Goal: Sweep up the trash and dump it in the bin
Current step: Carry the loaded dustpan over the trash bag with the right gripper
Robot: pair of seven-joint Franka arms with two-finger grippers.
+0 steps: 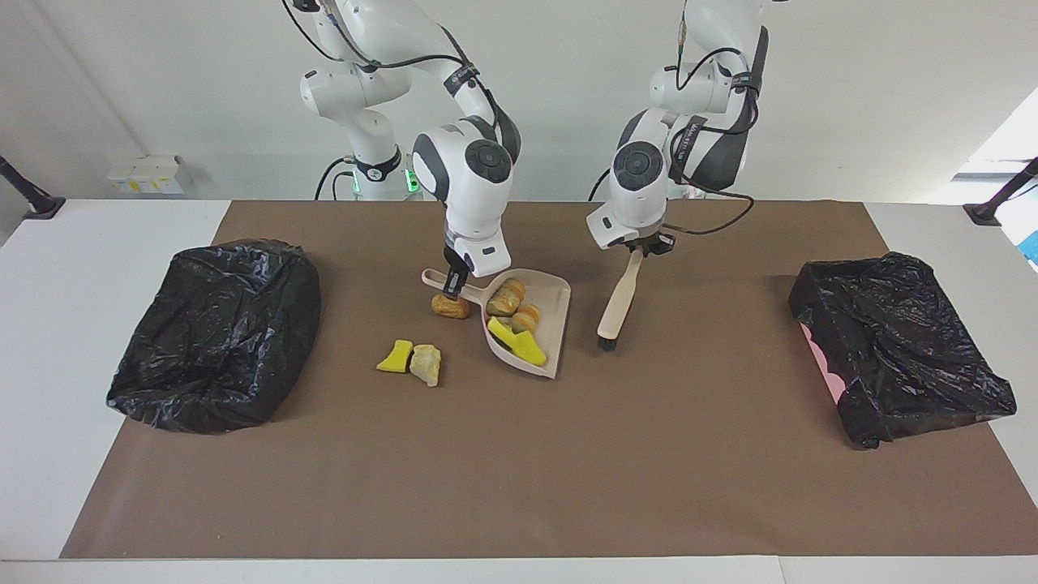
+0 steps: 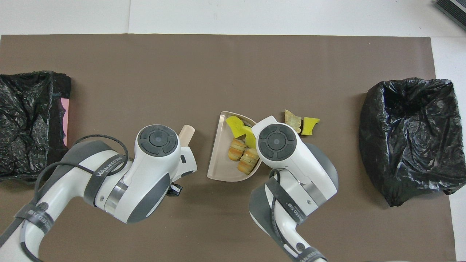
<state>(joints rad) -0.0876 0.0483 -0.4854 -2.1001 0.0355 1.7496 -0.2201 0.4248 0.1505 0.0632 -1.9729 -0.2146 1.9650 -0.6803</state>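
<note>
Tool point(image 1: 451, 285) of the right arm, just left of centre in the facing view, is clamped shut on the handle of the beige dustpan point(image 1: 542, 357), which is held above the brown mat point(image 1: 519, 470) covering the desk point(image 1: 49, 324). Going left to right in that view: a black bag-lined bin point(image 1: 215, 332) sits at the left edge of the mat. Right of it, a yellow sponge bit point(image 1: 395, 356) and a pale chunk point(image 1: 426, 364) lie touching on the mat, lower left of the dustpan. A brown lump point(image 1: 449, 306) lies on the mat directly under the right tool, beside the dustpan handle. Inside the dustpan sit two striped orange-white pieces point(image 1: 513, 304) and yellow sponge bits point(image 1: 519, 341), the sponge toward the pan's near side wall.

Right of the dustpan, apart from it, the left arm's tool point(image 1: 637, 250) is closed on the end of the handle of the brush point(image 1: 615, 304), which is held nearly level with its dark bristles above the mat. At the right edge sits a second black bag-lined bin point(image 1: 896, 357) with a pink side showing.

In the overhead view the brush handle tip point(image 2: 186, 131) pokes out from under the left arm's wrist, at centre left.
</note>
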